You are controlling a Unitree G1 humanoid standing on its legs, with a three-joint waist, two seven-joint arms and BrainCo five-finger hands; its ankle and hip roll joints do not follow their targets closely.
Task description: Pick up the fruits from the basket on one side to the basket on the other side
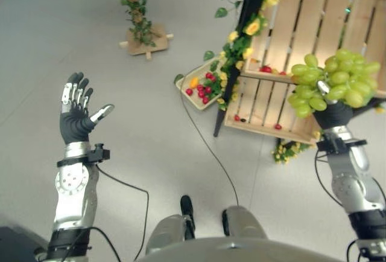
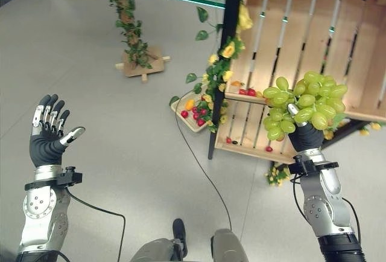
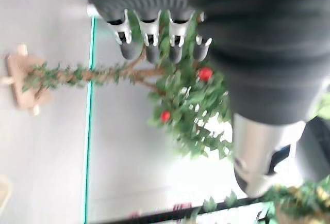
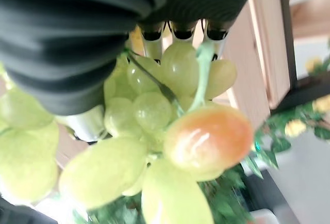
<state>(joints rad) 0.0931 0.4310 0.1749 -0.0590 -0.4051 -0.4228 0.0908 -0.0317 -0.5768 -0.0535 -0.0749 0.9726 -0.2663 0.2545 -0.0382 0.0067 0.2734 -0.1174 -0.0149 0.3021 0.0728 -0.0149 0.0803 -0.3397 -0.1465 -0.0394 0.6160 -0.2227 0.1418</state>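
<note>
while the right hand [image 2: 306, 134] clutches the grape bunch [image 2: 303, 105] from below, it looks light but floppy, best gripped near the stem; left hand [image 1: 76, 114] is spread empty.

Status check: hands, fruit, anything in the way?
Right hand shut on bunch of green grapes, raised before wooden slatted crate shelf. Left hand open, empty. No obstruction seen.
</note>
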